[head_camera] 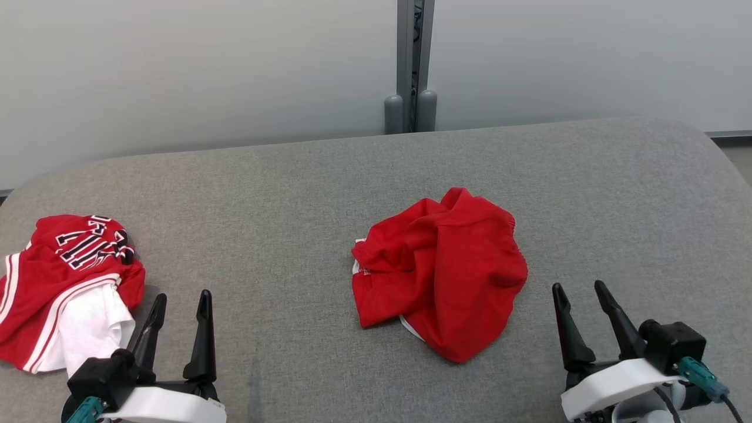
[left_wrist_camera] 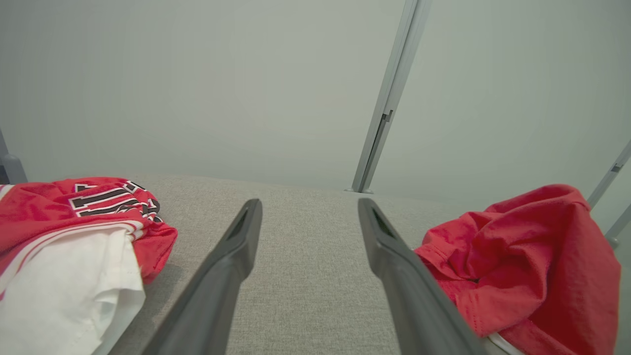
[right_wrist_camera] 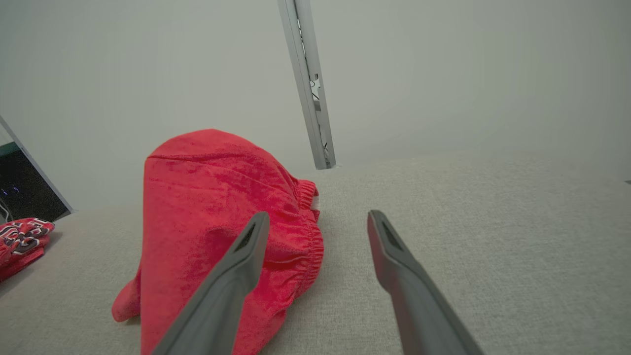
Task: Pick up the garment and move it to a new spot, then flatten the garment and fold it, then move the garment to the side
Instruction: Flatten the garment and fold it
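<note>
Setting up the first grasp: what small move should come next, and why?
Probably ease the right tool forward and leftward onto the crumpled red garment at the middle of the grey surface. Both tools are open and empty; the right one is nearer it, while the left tool sits beside a separate red-and-white pile.

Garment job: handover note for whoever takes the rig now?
Left pincer: open, empty, beside the red-and-white jersey pile at the left edge.
Right pincer: open, empty, just right of the crumpled red garment.
That garment lies bunched near the middle of the gray padded surface; neither pincer touches it.
Done: nothing visible.
Left: pick up, relocate, flatten, fold, move aside.
</note>
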